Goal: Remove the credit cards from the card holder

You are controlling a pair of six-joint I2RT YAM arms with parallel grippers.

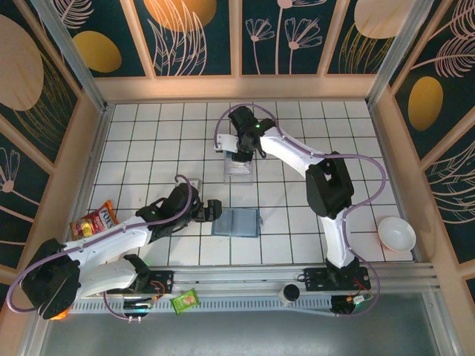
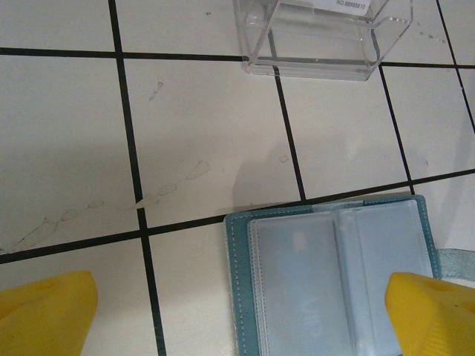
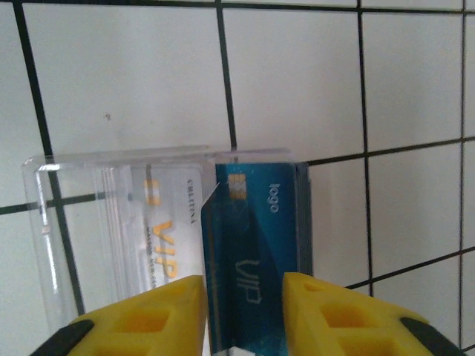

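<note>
The card holder [image 1: 236, 222] lies open toward the bench's near edge, a card still faintly visible in its left pocket. The right hand [image 3: 245, 311], slightly released, hovers over the cards [image 3: 252, 222] standing in the clear case [image 3: 111, 222]. The left hand [image 2: 237, 315] gapes empty. The task looks nearly finished.

Open tile strip [image 1: 237, 194] between card holder [image 1: 236, 222] and clear case [image 1: 239, 174]. Left gripper [image 1: 213, 210] crowding holder's left edge. Right gripper [image 1: 242, 154] over case, right arm [image 1: 326, 185] blocking right side. Free tiles [image 1: 141, 141] far left; bowl [image 1: 396, 234] near right corner.
</note>
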